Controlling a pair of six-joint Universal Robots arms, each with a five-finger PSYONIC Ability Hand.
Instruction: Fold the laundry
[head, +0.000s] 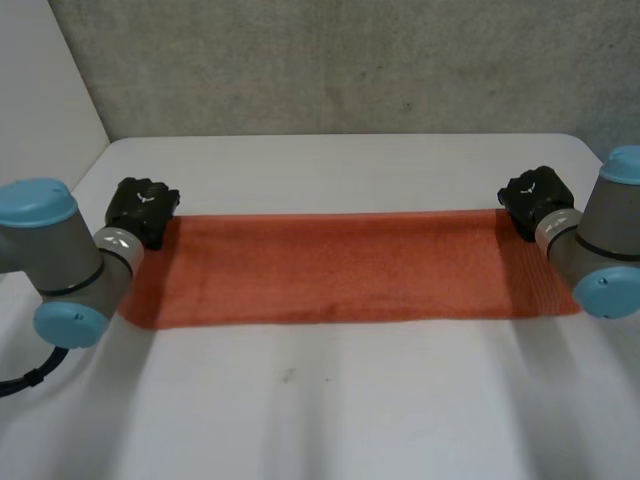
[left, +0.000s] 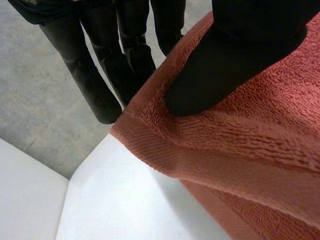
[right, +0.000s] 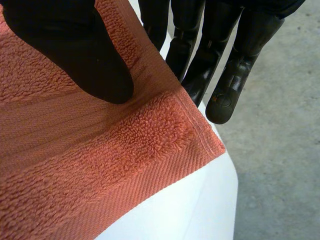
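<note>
Orange-red terry cloth, one towel (head: 340, 265), is stretched as a long strip from side to side across the one white table (head: 330, 400), its far edge held up off it. Two grey arms with light-blue caps are reaching in, one at each end of the towel. The left hand (head: 143, 208) is gripping the towel's far left corner, its thumb pressing down on the pile and its fingers (left: 100, 85) running beneath the edge, pinching the cloth between them. The right hand (head: 535, 195) is grasping the far right corner the same way, thumb on top and fingers (right: 235, 75) below.
</note>
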